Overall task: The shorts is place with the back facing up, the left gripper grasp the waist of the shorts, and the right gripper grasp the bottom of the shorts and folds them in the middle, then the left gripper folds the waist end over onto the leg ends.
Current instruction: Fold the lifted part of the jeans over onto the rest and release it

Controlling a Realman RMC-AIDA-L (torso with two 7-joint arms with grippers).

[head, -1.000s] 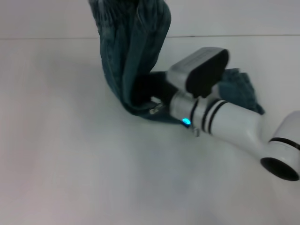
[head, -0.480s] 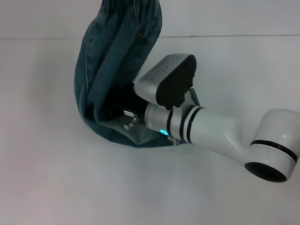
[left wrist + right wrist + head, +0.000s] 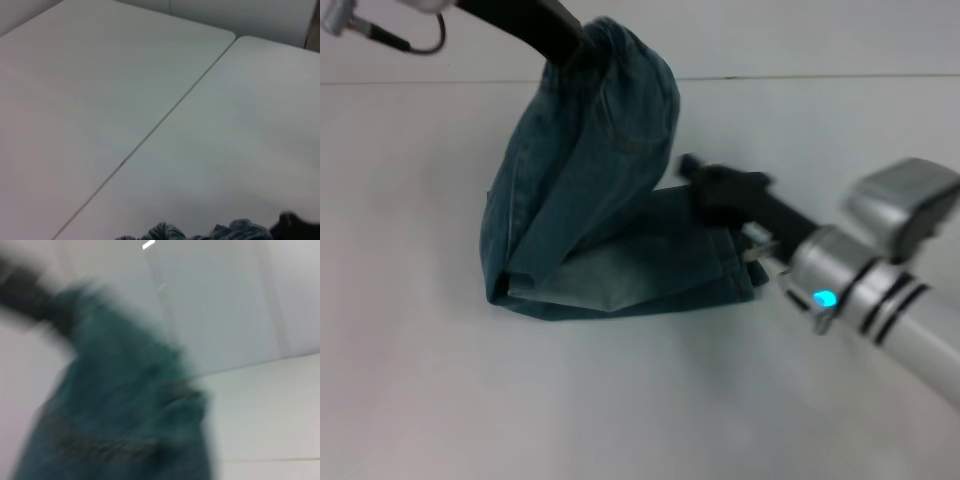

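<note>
Shorts (image 3: 590, 200) folded lengthwise on tabletop (image 3: 410, 330), waist (image 3: 620, 45) lifted, clamped in left tool (image 3: 575, 45). Right tool (image 3: 705, 190) beside leg ends (image 3: 730, 270) (finger gap: cannot tell).

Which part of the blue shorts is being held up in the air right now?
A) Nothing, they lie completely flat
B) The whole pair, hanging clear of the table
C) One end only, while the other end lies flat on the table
C: in the head view the left gripper holds one end of the shorts raised, while the other end lies flat on the table near the right gripper.
</note>
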